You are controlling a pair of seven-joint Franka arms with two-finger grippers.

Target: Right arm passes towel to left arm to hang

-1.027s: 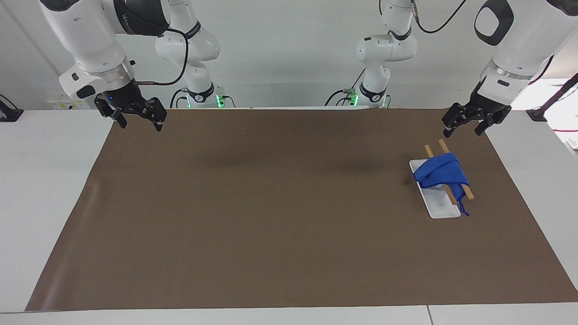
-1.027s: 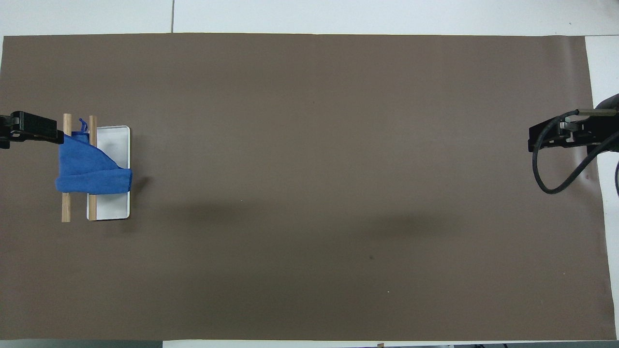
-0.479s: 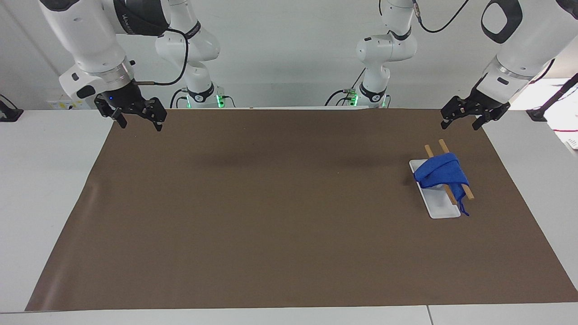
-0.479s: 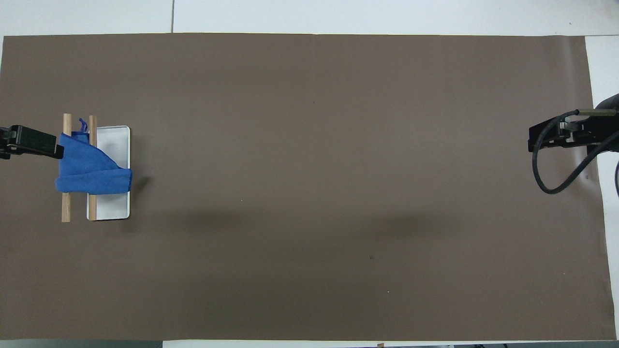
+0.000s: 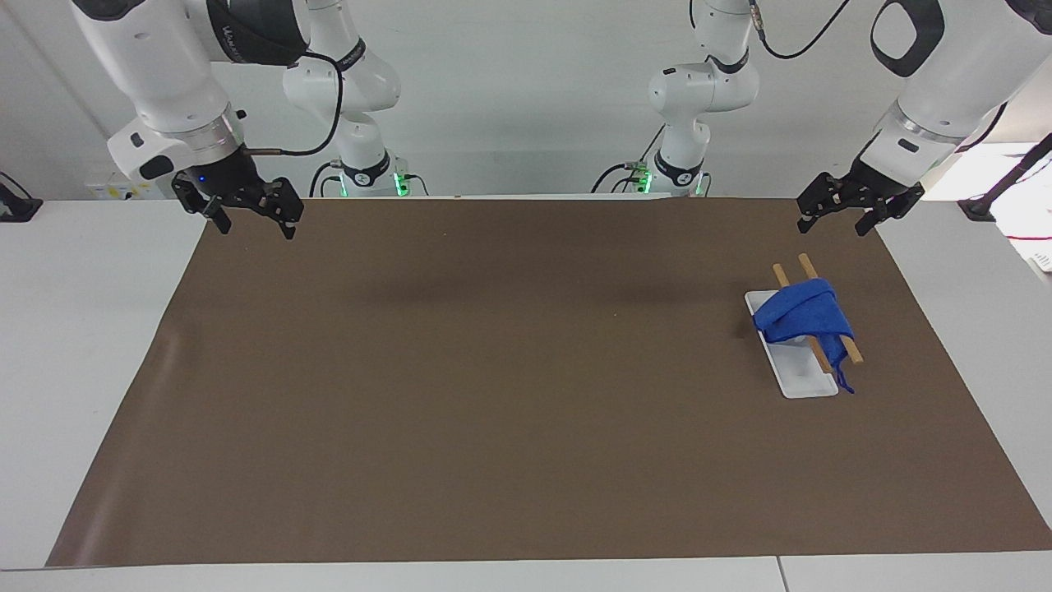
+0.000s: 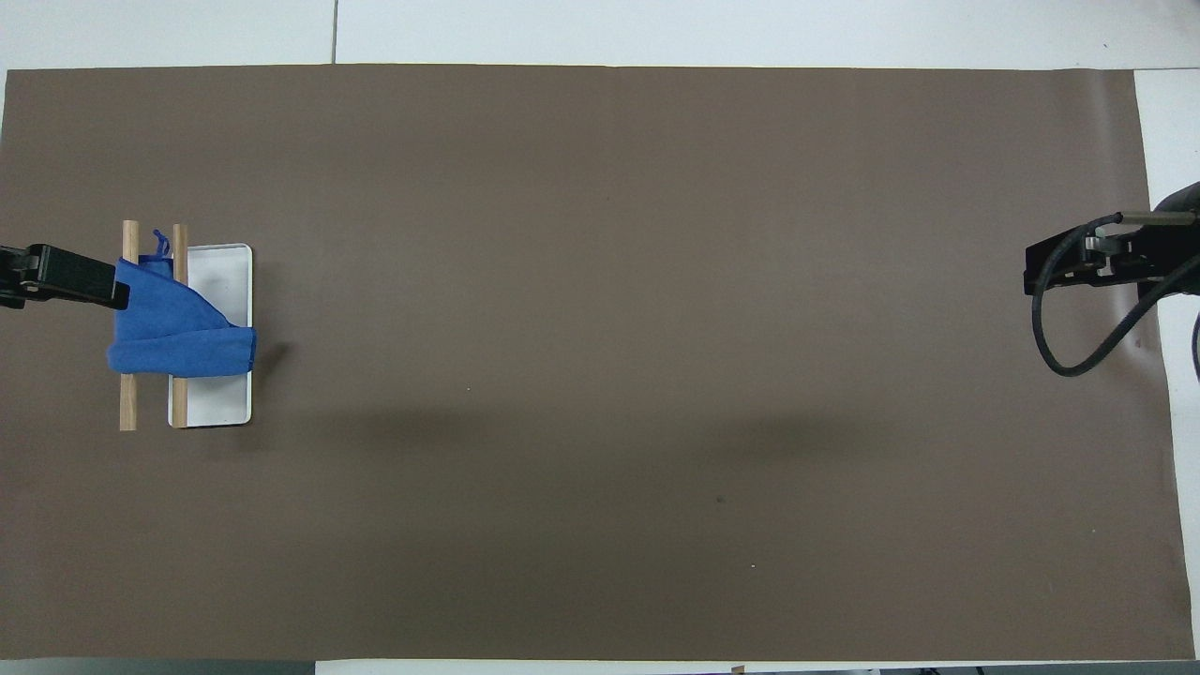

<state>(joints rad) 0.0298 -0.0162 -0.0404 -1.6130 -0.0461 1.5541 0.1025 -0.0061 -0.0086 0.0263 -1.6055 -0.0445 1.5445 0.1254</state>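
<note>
The small bright blue cloth towel (image 5: 804, 320) hangs draped over two wooden rods (image 5: 822, 316) above a white rectangular tray (image 5: 795, 381), toward the left arm's end of the brown table mat (image 5: 526, 378). The black left gripper (image 5: 832, 219) hangs in the air over the mat's edge near the robots, fingers spread and holding nothing, clear of the towel. The black right gripper (image 5: 253, 222) with its blue light waits over the mat's short edge at the right arm's end, fingers apart and empty
</note>
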